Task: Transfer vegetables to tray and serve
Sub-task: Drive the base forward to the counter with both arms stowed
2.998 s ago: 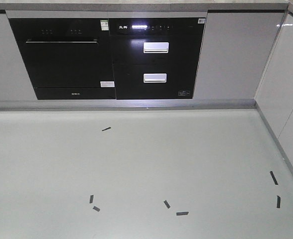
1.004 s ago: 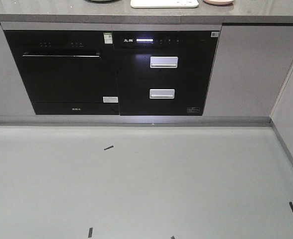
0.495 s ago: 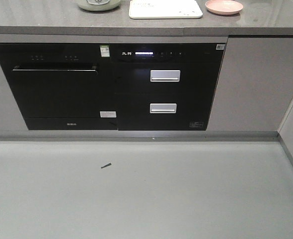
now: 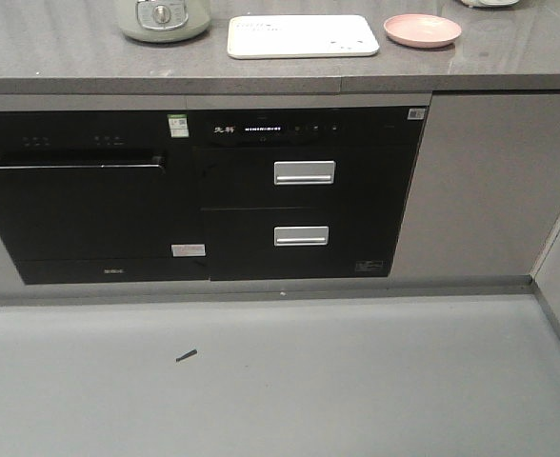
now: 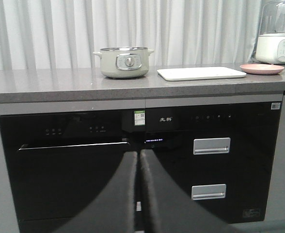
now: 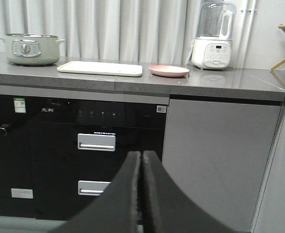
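Since the earlier frames the view has been carried nearer the cabinets, so that more of the grey stone worktop (image 4: 70, 59) is taken in, and only one black tape mark (image 4: 186, 356) is left in sight on the grey floor (image 4: 375, 381). The cream-white rectangular plastic tray (image 4: 302, 36) is seen lying flat on the worktop, set back from the front edge and above the black drawer unit (image 4: 299, 205). The round pink plate (image 4: 422, 29) is placed just beside the tray's right end, apart from it. A pale green electric pot (image 4: 164, 17) is stood toward the worktop's left end, and a white blender (image 6: 214, 39) beyond the plate by the back edge. The left tool (image 5: 138, 153) and right tool (image 6: 141, 154) are held before the cabinets with fingers pressed together, nothing pinched.
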Tool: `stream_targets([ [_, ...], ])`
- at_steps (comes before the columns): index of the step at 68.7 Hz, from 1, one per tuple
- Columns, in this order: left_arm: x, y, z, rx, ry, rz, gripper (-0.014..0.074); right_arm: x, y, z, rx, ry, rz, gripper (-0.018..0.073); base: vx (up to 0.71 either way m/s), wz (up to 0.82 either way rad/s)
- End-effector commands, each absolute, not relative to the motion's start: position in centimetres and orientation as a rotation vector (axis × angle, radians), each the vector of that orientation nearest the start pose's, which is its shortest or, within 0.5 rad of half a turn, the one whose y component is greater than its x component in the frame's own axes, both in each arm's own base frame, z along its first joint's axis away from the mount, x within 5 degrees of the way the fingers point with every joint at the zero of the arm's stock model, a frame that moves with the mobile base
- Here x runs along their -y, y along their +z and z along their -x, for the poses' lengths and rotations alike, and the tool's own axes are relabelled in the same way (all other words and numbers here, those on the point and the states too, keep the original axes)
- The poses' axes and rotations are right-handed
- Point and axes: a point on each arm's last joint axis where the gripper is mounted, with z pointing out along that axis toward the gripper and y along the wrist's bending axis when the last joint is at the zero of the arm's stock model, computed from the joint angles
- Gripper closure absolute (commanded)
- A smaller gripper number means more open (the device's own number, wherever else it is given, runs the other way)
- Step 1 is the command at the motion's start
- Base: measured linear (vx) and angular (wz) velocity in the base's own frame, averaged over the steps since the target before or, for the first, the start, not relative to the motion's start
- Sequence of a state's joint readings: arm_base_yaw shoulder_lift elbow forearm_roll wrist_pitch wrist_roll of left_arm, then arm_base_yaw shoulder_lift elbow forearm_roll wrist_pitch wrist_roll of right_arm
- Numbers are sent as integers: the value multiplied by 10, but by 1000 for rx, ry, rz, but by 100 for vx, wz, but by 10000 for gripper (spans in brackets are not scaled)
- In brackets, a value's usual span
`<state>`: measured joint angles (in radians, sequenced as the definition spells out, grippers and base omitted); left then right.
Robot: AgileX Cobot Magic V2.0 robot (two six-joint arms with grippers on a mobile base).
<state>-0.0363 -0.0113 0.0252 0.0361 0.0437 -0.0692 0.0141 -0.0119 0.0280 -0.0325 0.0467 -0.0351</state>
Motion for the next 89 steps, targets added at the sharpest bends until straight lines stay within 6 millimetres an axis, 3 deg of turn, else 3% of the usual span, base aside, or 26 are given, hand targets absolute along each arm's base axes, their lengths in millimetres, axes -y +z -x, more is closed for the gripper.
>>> stream_targets([
  [1,2,199,-56,-1481,-68,5,602,-1,202,-57,-1478,-61,70,565,25,-11],
  [89,2,199,-56,-1481,-68,5,602,-1,202,-57,-1478,-61,70,565,24,-7],
])
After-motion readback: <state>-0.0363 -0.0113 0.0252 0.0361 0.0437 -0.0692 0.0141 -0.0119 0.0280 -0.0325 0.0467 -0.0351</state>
